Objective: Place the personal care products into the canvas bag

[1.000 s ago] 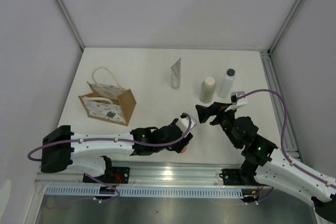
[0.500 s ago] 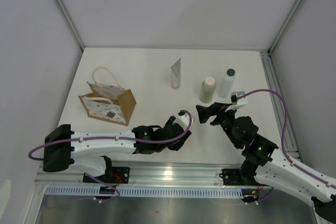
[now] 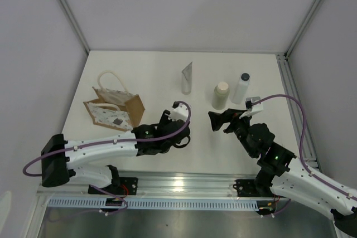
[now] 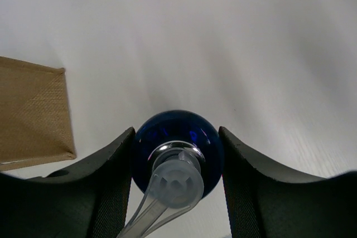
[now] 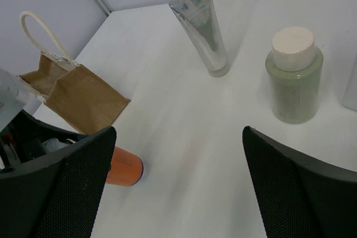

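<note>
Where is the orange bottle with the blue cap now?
The orange bottle is clamped in the left gripper, just right of the canvas bag in the top view.

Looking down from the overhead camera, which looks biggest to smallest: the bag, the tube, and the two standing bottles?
1. canvas bag, clearly largest.
2. dark-capped bottle, squeeze tube and cream-capped bottle: too alike to rank.

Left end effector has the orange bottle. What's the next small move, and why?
Probably raise the left end effector and swing it leftward. Its jaws clamp the orange bottle, and the canvas bag stands apart to its left with its open top facing up.
</note>
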